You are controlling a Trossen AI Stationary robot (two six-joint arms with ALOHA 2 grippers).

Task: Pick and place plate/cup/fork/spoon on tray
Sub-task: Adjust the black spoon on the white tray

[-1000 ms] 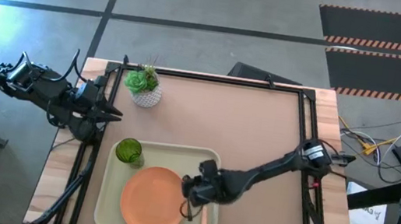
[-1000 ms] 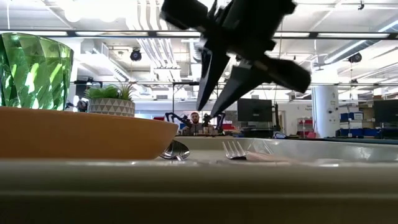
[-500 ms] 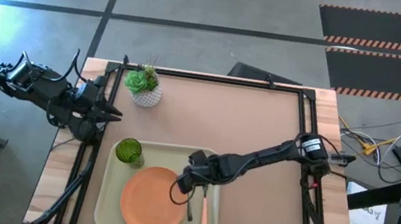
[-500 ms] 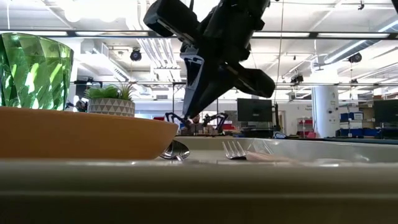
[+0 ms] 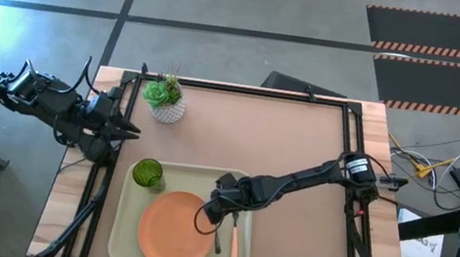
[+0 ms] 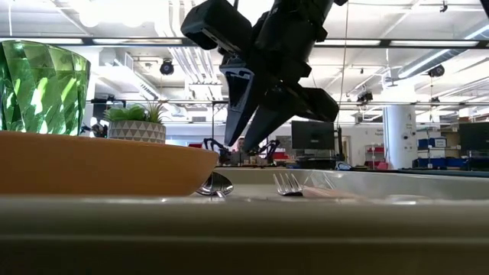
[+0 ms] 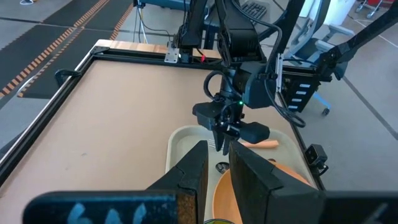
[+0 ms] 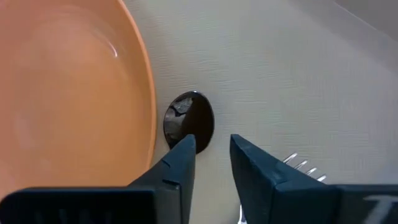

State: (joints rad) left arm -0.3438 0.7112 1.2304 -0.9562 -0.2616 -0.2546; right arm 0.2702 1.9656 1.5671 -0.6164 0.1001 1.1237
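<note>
On the table [image 5: 298, 156] lies the tray [image 5: 120, 235]. It carries the plate [image 5: 173, 229], the cup [image 5: 148, 172], then fork [image 5: 234, 242] and spoon [image 5: 216, 237] side by side, long axes across the tray, heads toward the far rim. The right jaws [image 6: 246, 130] hang released above the spoon. The left jaws [image 5: 135, 133] wait off the tray, slightly apart, empty.
</note>
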